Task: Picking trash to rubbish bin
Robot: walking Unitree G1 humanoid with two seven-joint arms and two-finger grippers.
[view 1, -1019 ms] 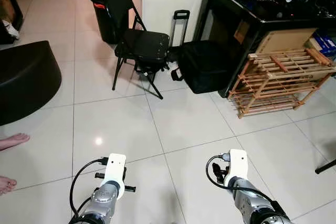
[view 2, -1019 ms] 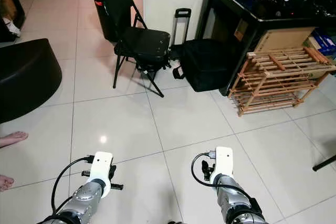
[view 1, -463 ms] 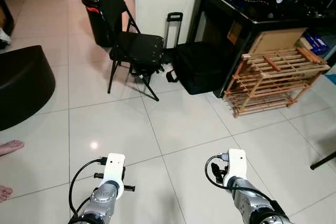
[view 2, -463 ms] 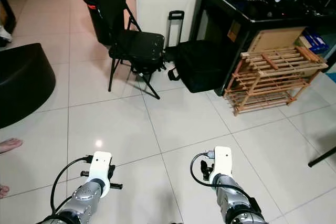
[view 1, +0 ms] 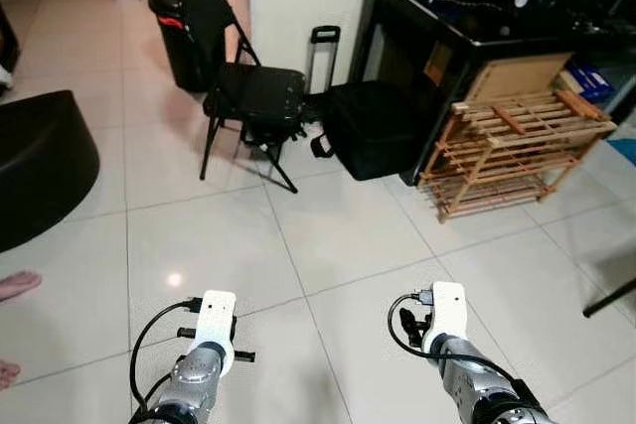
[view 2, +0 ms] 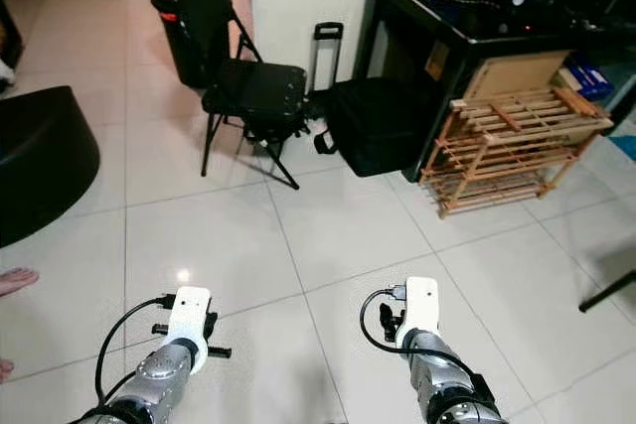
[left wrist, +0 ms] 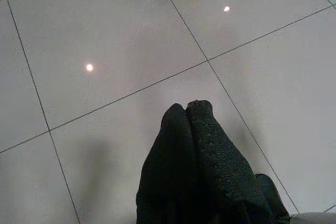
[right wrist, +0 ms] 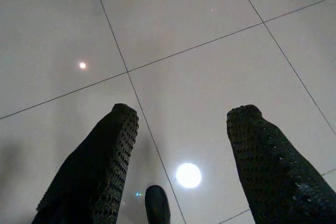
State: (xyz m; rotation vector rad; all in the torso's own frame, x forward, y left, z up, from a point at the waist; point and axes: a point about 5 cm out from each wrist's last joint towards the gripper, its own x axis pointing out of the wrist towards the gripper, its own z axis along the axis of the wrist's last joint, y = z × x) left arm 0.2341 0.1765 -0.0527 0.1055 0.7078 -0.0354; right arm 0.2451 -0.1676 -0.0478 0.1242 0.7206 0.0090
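Since the earlier frames the whole scene has been shifted toward the left and slightly down, which is attributed to camera motion; no object is seen displaced on the floor. Both arms are held low over the white tiled floor [view 1: 328, 245]. Left gripper [left wrist: 187, 109]: fingers pressed together, nothing between them, floor tiles beneath. Right gripper [right wrist: 181, 116]: fingers spread wide apart, nothing held, bare tile beneath. Black rubbish bin [view 1: 177, 35] is noted far ahead to the left, just behind a black folding chair [view 1: 248, 96]. A black wheeled bag [view 1: 373, 126] stands beside the chair, against a dark cabinet [view 1: 467, 47]; a wooden rack [view 1: 512, 151] leans at the cabinet's foot. A person's bare foot [view 1: 18, 285] is recorded at the left edge
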